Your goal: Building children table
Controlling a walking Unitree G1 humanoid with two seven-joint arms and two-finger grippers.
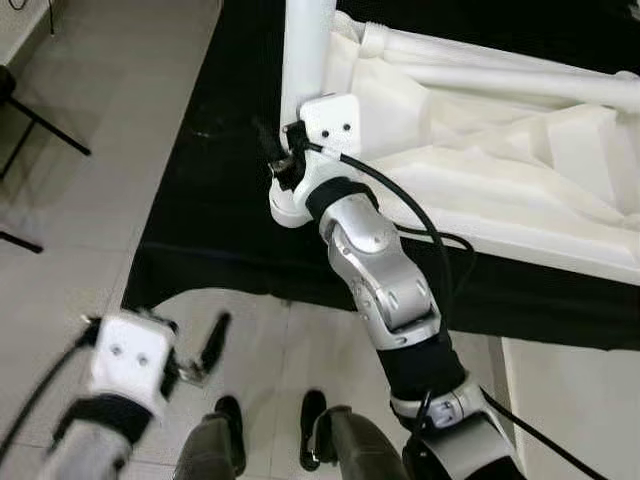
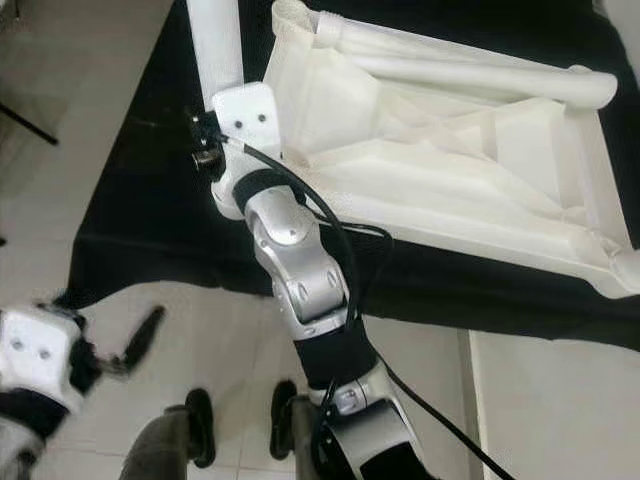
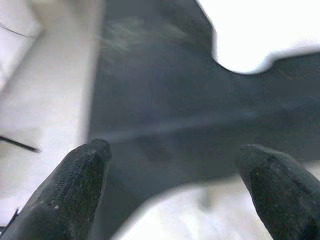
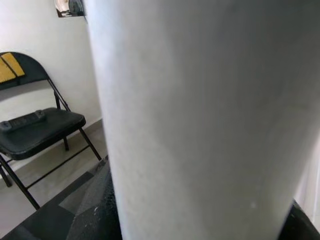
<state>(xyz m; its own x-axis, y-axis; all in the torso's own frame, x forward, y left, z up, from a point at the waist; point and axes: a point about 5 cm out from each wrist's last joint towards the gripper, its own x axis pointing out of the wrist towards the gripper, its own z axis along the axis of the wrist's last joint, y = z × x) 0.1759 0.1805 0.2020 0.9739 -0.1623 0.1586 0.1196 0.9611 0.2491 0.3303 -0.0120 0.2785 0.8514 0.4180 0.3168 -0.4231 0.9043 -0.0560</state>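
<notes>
Right gripper [image 1: 285, 165] jaws clamp the white leg [image 1: 305, 50] upright at the tabletop's [image 1: 480, 160] corner for fitting; left gripper [image 1: 200, 350] jaws hang open.

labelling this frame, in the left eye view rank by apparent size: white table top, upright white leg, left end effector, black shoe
1. white table top
2. upright white leg, cut off at the frame's top edge
3. left end effector, blurred and nearer the camera, so unsure against the leg
4. black shoe
</notes>
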